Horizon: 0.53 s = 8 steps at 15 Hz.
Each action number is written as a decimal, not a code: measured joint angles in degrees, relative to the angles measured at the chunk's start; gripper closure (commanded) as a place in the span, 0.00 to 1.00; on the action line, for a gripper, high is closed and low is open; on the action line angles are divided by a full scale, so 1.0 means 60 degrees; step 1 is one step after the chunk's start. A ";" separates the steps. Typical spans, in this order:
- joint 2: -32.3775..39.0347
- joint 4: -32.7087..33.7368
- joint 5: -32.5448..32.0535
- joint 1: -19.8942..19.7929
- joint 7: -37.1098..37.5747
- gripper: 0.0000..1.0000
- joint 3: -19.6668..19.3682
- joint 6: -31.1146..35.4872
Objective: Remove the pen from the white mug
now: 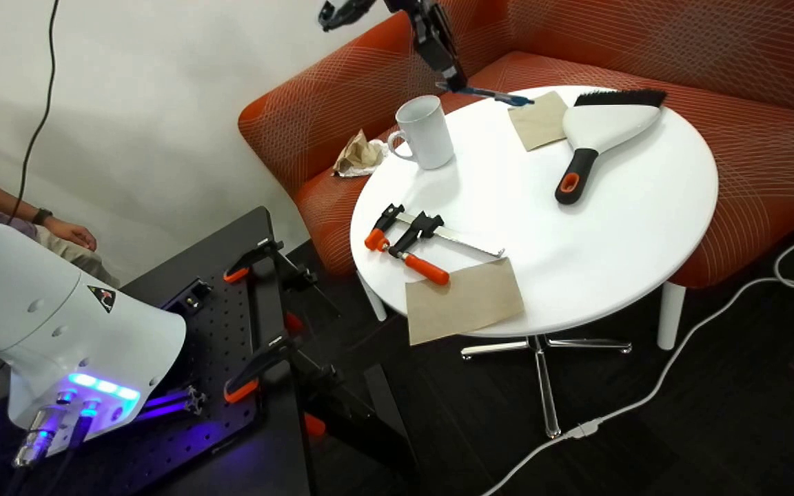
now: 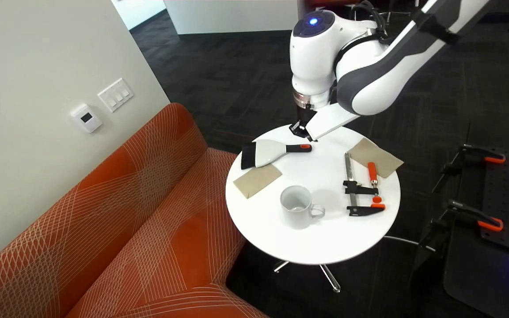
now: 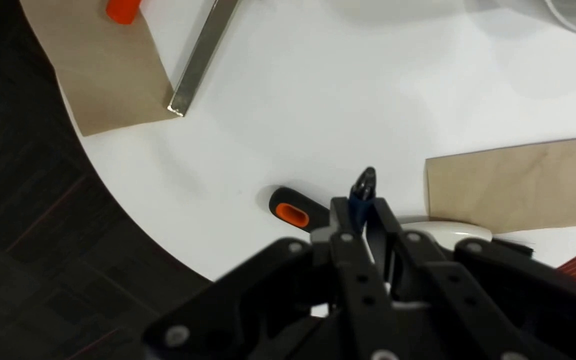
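I saw the end effector (image 1: 457, 84), one o'clock from the mug (image 1: 428, 134), pinching a pen (image 1: 500, 96), likely light, stiff, best held mid-barrel.

The mug (image 1: 429, 136) looks smooth — the clamp bar (image 3: 202, 55), metallic.

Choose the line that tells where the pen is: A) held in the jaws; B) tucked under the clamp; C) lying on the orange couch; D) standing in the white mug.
A: the wrist view shows the pen pinched between the closed jaws, and the inside of the white mug shows no pen in an exterior view.
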 measured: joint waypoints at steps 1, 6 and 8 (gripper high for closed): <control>0.0297 0.0142 0.0023 -0.0062 -0.0050 0.97 -0.0071 0.0121; 0.1752 0.1080 0.0564 -0.0192 -0.0756 0.97 -0.0190 0.0487; 0.2221 0.1440 0.0947 -0.0190 -0.1150 0.97 -0.0175 0.0496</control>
